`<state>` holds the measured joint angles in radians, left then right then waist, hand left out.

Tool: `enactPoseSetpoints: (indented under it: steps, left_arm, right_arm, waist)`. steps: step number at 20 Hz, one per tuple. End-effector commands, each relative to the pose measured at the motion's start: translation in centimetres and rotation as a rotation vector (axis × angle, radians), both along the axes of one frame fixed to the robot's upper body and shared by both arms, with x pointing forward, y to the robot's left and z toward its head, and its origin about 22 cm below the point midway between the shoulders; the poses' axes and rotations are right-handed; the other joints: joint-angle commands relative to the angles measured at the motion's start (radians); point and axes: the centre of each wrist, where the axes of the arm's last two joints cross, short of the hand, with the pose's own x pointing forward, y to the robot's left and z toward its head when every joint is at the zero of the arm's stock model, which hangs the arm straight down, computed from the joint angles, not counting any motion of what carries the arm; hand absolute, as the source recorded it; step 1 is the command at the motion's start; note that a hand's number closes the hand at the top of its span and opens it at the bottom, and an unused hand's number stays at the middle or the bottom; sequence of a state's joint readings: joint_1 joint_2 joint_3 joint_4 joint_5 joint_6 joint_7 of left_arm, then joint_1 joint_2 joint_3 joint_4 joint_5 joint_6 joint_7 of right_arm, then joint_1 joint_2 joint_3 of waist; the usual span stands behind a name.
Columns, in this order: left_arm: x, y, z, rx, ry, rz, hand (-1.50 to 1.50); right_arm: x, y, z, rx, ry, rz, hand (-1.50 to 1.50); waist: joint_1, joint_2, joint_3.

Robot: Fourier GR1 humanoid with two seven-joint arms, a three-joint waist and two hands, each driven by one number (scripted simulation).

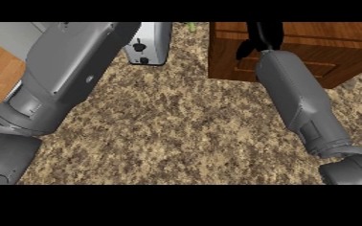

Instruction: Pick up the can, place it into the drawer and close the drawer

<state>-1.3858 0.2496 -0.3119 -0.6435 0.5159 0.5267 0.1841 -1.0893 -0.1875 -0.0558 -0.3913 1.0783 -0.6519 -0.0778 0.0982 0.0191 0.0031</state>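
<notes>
A grey left forearm (67, 72) fills the left; its hand is out of view. Beside it, a silver toaster (150, 43) stands on the speckled counter (176, 124). At right, the right hand (263, 36) rests over a wooden drawer (318, 48), fingers unclear. No can shows.

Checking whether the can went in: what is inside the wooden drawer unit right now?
Nothing inside shows. The wooden drawer unit presents only its top and front, and the right hand and forearm cover part of it. No can is visible; the interior cannot be judged.
</notes>
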Motion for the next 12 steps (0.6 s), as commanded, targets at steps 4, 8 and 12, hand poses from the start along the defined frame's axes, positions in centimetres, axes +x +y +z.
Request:
enactPoseSetpoints:
  steps: [4, 8, 12]
  left_arm:
    - [-0.6, 1.4, -0.5, 0.003, -0.007, -0.017, -1.5]
    - [-1.2, 1.9, -0.9, -0.008, 0.008, -0.021, -1.5]
    - [-1.2, 4.7, -0.4, -0.015, -0.003, -0.023, -1.5]
  right_arm:
    - [1.3, 0.7, 3.7, 0.094, -0.085, 0.019, -1.5]
    - [1.6, 2.3, 5.3, 0.18, -0.088, 0.101, -1.5]
    - [1.5, 1.6, 4.4, 0.215, -0.112, 0.098, -1.5]
  waist:
    - [0.019, 0.002, -0.001]
    - [0.021, -0.008, -0.001]
    - [0.026, 0.001, -0.001]
